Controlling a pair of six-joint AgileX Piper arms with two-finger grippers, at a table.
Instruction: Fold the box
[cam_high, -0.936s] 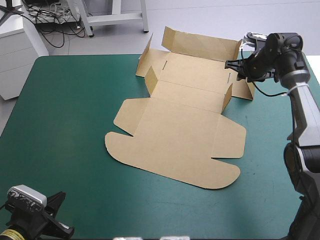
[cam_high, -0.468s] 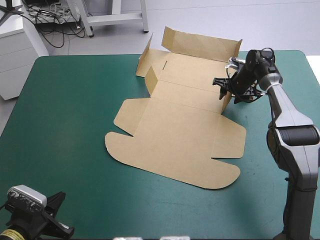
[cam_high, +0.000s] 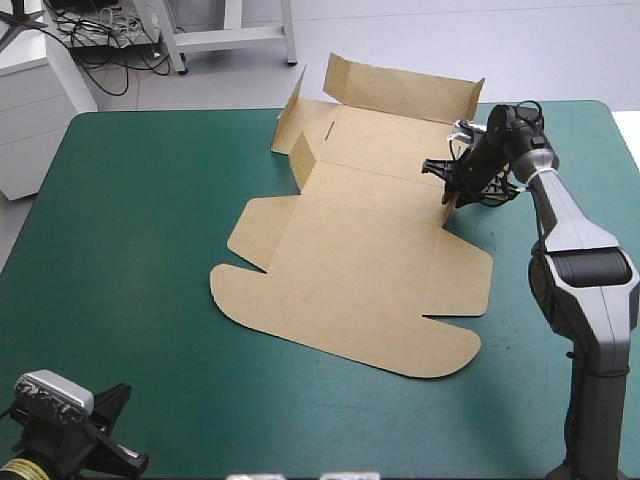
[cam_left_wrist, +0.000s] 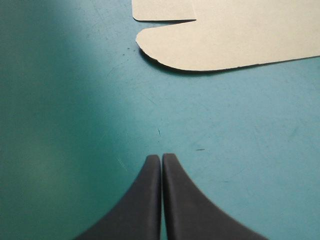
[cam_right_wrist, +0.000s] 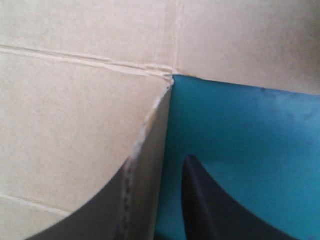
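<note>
The brown box (cam_high: 350, 270) lies open on the teal-green cover, its big lid panel flat toward me and its far walls partly raised. My right gripper (cam_high: 447, 182) is low at the short upright flap (cam_high: 448, 212) on the box's right side. In the right wrist view the gripper (cam_right_wrist: 155, 165) is open, with the flap's edge (cam_right_wrist: 150, 130) standing between the black fingers (cam_right_wrist: 200, 200). My left gripper (cam_left_wrist: 161, 156) is shut and holds nothing, low over bare cover near the table's front left corner (cam_high: 115, 440). The lid's rounded corner (cam_left_wrist: 240, 35) lies ahead of it.
Wide bare cover (cam_high: 130, 220) stretches left of the box. The box's far wall (cam_high: 400, 90) reaches past the table's far edge. A white cabinet (cam_high: 25, 110) stands beside the table's far left corner.
My right gripper has dropped from above the box's far right corner and moved left to the box's right side flap, which now sits between its fingers. The left arm has not moved.
</note>
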